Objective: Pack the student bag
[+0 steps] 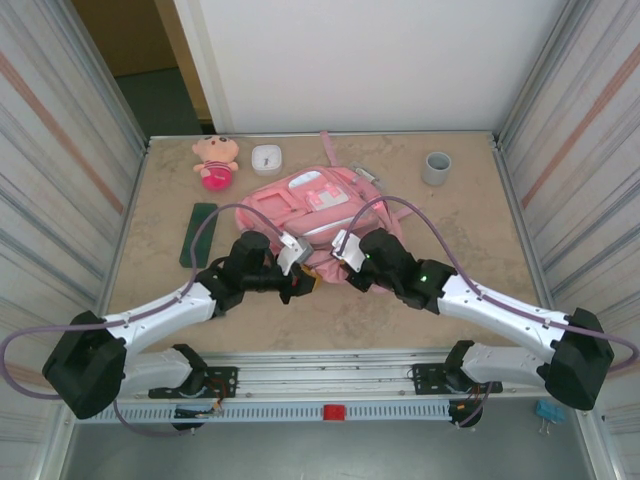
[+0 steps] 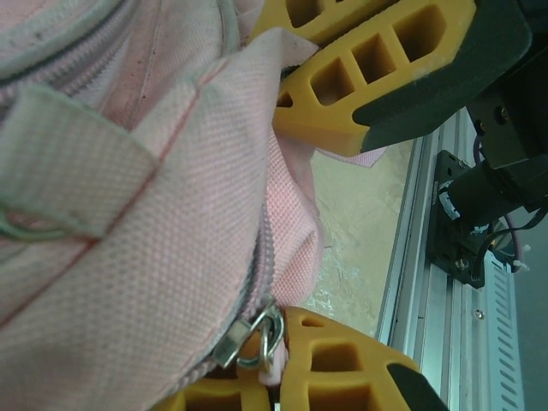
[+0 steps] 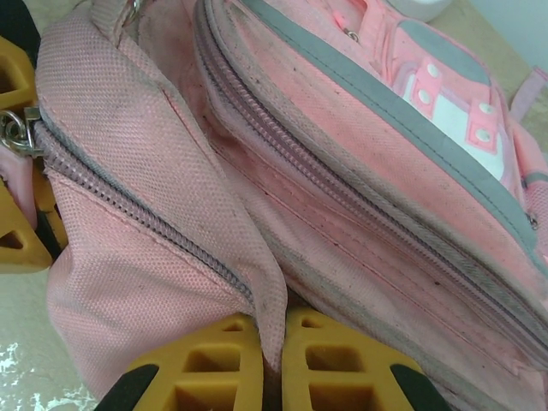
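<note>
The student bag [image 1: 310, 205] lay in the middle of the desk [image 1: 450, 250], front pockets up; at its near edge the right hand [image 3: 272, 360] was clamped on a fold of its fabric; the left hand [image 2: 276, 377] was pinched together on the zipper pull [image 2: 253, 338]. Unzipping seemed the step in hand; next, I reckoned, the pull wanted drawing along its track against that hold.

Pink student bag [image 1: 310, 205] was coarse-woven matt cloth; zipper pull [image 2: 253, 338] was bright metal; fingers [image 3: 214, 368] of the right gripper [image 3: 272, 330] were matt yellow plastic; table [image 1: 460, 270] looked smooth, mottled, stone-like
</note>
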`<state>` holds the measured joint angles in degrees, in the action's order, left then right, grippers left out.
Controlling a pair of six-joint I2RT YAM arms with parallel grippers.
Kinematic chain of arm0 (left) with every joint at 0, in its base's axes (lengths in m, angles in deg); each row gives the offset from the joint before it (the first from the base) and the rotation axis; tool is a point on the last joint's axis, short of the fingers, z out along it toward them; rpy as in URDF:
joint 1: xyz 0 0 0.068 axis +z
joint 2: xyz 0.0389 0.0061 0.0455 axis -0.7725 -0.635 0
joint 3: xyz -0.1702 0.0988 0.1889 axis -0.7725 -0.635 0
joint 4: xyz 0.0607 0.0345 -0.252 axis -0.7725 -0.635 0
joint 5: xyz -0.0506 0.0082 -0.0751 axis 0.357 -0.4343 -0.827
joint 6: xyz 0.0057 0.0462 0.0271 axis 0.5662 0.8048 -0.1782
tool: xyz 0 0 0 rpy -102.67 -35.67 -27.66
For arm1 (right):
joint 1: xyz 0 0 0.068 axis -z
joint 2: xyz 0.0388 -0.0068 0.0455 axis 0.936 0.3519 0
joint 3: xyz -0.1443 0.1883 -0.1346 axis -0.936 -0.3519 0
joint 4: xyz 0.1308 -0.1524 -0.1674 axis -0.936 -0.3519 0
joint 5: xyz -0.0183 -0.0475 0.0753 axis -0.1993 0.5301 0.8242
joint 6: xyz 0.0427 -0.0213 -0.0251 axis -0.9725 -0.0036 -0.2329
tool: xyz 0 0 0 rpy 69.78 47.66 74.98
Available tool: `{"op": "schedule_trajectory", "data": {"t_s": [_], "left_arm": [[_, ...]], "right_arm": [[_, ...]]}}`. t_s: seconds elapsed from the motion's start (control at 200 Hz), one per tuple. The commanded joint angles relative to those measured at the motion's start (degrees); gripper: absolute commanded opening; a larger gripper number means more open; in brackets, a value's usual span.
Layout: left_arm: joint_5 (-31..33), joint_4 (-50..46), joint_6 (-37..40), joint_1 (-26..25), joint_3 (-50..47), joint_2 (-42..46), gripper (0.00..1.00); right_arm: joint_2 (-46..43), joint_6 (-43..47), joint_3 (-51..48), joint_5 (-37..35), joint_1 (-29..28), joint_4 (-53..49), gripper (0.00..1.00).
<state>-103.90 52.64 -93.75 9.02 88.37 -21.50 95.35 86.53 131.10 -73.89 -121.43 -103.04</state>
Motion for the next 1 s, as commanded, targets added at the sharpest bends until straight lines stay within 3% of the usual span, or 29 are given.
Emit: {"op": "schedule_trajectory", "data": {"t_s": [0.0,0.085,0.145,0.251,0.431,0.566,0.827,0.992], "left_arm": [[-3.60,3.78,2.81,-2.21,2.98,2.67,0.18],[-0.81,-0.23,6.14,-1.99,2.86,4.92,0.37],[1.86,-2.98,8.60,-1.37,2.01,7.40,0.55],[5.53,-5.79,14.34,0.57,-0.50,12.88,0.69],[13.17,-12.26,29.89,1.04,-2.45,19.98,0.76],[19.69,-13.11,35.58,1.22,-2.70,20.04,0.80],[18.64,-8.65,41.73,1.31,0.02,11.40,0.88],[15.64,-6.45,44.79,1.31,3.14,3.80,0.83]], "right_arm": [[-1.66,-0.57,-0.24,5.44,0.82,7.92,0.02],[-3.05,0.92,-1.25,7.41,2.20,7.82,0.02],[-4.29,1.97,-1.75,14.13,5.05,6.78,0.03],[-5.18,4.06,-0.89,23.70,8.95,2.63,0.03],[-5.87,11.20,1.87,27.96,10.44,-5.50,0.02],[-7.32,13.64,2.10,31.93,11.83,-7.28,0.01],[-7.40,14.63,3.21,34.88,12.79,-10.37,0.01],[-6.93,14.72,3.66,35.49,13.01,-11.03,0.02]]}}
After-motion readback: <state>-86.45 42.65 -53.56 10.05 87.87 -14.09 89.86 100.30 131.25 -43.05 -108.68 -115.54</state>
